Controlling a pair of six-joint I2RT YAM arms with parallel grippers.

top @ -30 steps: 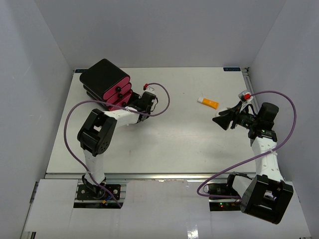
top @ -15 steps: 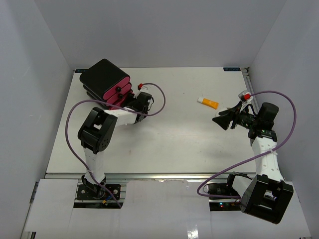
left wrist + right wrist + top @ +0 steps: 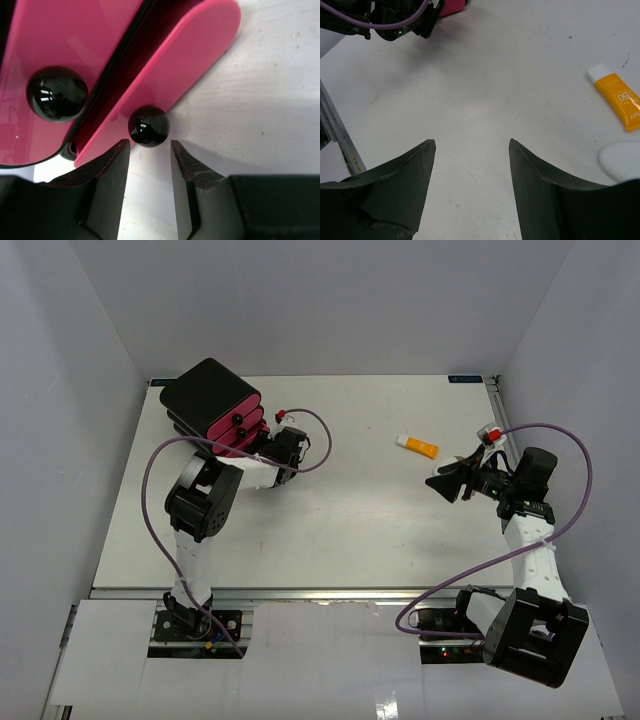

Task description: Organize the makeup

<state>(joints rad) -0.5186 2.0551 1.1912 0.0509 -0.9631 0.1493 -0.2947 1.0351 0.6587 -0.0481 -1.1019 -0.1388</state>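
Observation:
An orange tube with a white cap (image 3: pixel 417 446) (image 3: pixel 617 102) lies on the table at the right. A white oval puff (image 3: pixel 621 161) shows at the right edge of the right wrist view. My right gripper (image 3: pixel 432 480) (image 3: pixel 471 145) hovers open over bare table, near side of the tube, with nothing between its fingers. My left gripper (image 3: pixel 250 448) (image 3: pixel 148 150) points at the black box (image 3: pixel 205 390). Its jaws stand a little apart, the tips just short of the black knob (image 3: pixel 148 126) of the lowest pink drawer (image 3: pixel 185 65). That drawer stands slightly out. No other makeup shows.
A second pink drawer front with its own black knob (image 3: pixel 56 93) sits above the lowest one. Purple cables loop from both arms. Grey walls close in the white table (image 3: pixel 330 530) on three sides.
My left gripper has moved left up to the box's drawers and its jaws have narrowed. The right arm and the orange tube have not moved.

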